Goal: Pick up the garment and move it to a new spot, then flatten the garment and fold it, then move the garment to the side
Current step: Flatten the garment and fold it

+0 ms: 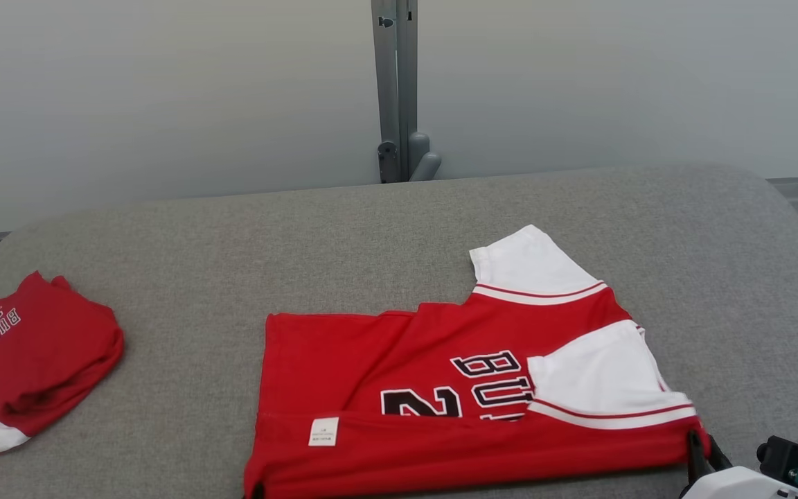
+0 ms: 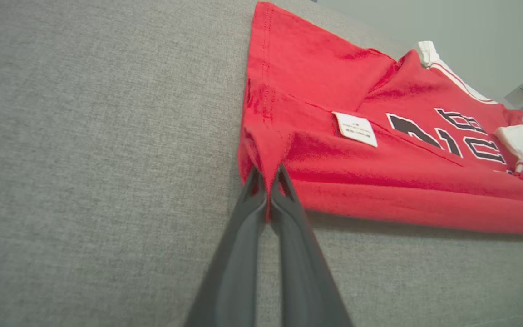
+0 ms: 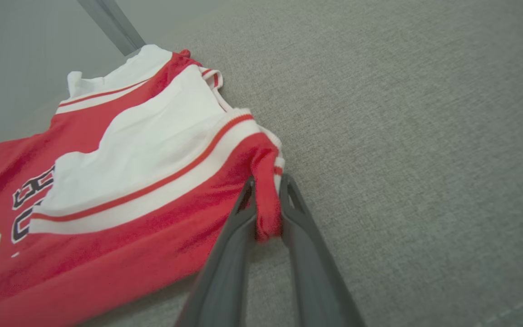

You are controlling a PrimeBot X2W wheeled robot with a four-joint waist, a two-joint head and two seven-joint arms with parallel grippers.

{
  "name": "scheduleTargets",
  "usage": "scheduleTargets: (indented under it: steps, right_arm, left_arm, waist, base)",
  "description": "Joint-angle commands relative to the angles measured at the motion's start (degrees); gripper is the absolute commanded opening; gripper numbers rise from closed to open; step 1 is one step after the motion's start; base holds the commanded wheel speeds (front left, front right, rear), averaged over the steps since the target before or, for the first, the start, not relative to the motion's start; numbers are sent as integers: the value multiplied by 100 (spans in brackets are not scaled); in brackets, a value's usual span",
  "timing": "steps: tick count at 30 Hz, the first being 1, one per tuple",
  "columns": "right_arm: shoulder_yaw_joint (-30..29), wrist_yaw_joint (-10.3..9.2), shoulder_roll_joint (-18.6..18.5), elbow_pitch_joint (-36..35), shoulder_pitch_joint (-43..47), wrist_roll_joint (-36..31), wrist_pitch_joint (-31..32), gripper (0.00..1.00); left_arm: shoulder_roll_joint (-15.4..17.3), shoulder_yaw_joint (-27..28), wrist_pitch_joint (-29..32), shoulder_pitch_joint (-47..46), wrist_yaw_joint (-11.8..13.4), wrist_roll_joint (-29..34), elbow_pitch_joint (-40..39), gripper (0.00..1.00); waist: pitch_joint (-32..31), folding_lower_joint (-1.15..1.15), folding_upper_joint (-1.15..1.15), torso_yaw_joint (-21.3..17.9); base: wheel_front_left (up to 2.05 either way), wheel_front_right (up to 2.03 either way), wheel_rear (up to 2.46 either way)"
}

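The garment (image 1: 406,360) is a red jersey with white sleeves and dark lettering, lying on the grey padded table (image 1: 371,235) with its near edge folded over. A white label (image 1: 323,431) shows on that fold. My left gripper (image 2: 268,175) is shut on the garment's (image 2: 316,72) near left corner, red cloth pinched between the fingertips. At the near right corner, below the white sleeve, my right gripper (image 3: 268,181) has a bunch of the garment's (image 3: 152,136) red cloth between its slightly parted fingers. In the head view my right gripper (image 1: 702,443) sits at the garment's lower right corner.
A second red jersey (image 1: 39,353), folded into a small bundle, lies at the table's left edge. A grey metal post (image 1: 395,90) stands behind the table against the pale wall. Bare grey padding stretches behind and to the right of the garment.
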Motion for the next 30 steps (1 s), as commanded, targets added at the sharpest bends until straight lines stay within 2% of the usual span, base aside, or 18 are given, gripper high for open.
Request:
scheduleTargets:
  steps: [1, 10, 14, 20, 30]
  right_arm:
    - [-34, -15, -69, -35, -36, 0, -18, 100]
    - [-232, -13, -107, -527, -306, -329, -18, 100]
    - [-158, -13, -46, -708, -568, -490, -18, 100]
    - [90, -13, 45, -759, -1036, -569, -18, 100]
    - [470, -13, 130, -961, -1721, -504, -18, 100]
  left_arm:
    - [65, 120, -2, 109, 16, 40, -17, 100]
    - [38, 356, -2, -237, 15, 381, -413, 100]
    - [69, 253, -2, -633, 15, 462, -373, 100]
    - [219, 0, -2, -1506, 15, 443, -72, 100]
    - [510, -391, -2, -2965, 15, 75, 731, 100]
  waist:
    - [53, 0, 0, 15]
    - [295, 0, 0, 82]
    - [452, 0, 0, 70]
    - [780, 0, 0, -8]
    - [1608, 0, 0, -272]
  base:
    - [0, 0, 0]
    - [0, 0, 0]
    - [0, 0, 0]
    - [0, 0, 0]
    - [0, 0, 0]
